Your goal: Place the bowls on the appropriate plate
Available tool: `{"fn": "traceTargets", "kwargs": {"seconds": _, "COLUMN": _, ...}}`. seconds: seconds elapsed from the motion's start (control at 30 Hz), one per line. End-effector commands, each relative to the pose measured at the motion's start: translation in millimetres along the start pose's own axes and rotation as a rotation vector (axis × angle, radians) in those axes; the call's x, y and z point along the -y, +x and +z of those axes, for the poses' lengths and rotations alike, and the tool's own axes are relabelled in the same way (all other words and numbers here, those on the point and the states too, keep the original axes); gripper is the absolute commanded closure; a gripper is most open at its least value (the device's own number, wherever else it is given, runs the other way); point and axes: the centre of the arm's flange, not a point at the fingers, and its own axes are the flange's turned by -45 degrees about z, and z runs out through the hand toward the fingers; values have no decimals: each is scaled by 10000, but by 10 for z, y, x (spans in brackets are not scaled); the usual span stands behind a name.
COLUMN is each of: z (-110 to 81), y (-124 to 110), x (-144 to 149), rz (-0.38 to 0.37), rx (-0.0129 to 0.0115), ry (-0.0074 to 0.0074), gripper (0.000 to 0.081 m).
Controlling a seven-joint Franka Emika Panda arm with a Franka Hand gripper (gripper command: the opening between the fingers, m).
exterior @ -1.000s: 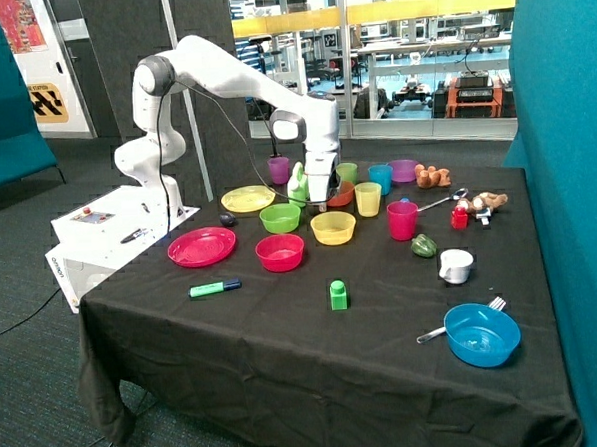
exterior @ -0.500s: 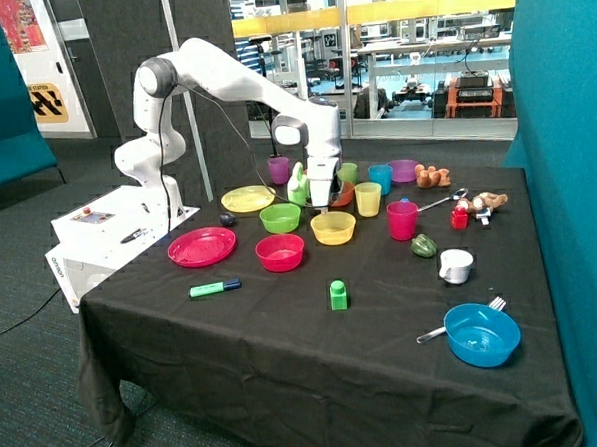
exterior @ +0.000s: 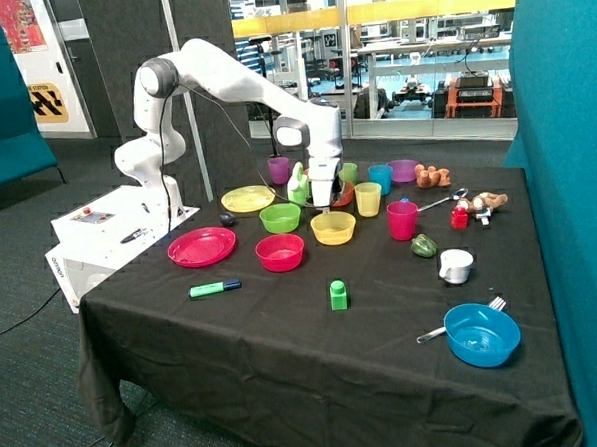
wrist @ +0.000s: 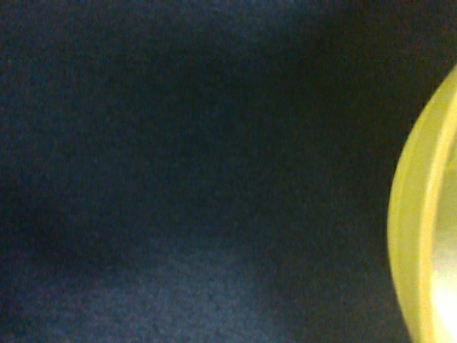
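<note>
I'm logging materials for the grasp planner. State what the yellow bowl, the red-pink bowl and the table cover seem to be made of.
Yellow bowl: looks like smooth, slightly translucent plastic; its rim glows at the edge in the wrist view. The gripper is low at its far rim.
Red-pink bowl: probably the same moulded plastic, evenly coloured with a soft sheen.
Table cover: black matte cloth, hanging in folds at the edges.

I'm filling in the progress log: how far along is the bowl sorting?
Nothing looks done: the yellow bowl and red bowl both sit on the black cloth, while the yellow plate and red plate hold nothing. In hand: the gripper is low at the yellow bowl's far rim. Both placements are left.
</note>
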Motion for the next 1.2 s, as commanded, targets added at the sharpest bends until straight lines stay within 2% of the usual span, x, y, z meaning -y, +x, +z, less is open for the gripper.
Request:
{"fn": "traceTargets", "kwargs": {"seconds": 0.0, "z": 81, "y": 12, "x": -41, "rz": 173, "rx": 2, "ry": -5, "gripper": 377}}
{"fn": "traceTargets", "kwargs": {"seconds": 0.4, "z": 174, "y": 47, "x": 105, "rz": 83, "rx": 2, "ry": -5, "gripper": 401}}
{"fn": "traceTargets", "kwargs": {"seconds": 0.83, "z": 234, "y": 106, "x": 85, "rz": 326, "rx": 2, "ry": -5, "gripper": 436}}
{"fn": "traceTargets", "kwargs": {"seconds": 1.17, "z": 277, "y": 136, "x": 90, "rz": 424, "rx": 2, "ry": -5, "gripper": 548}}
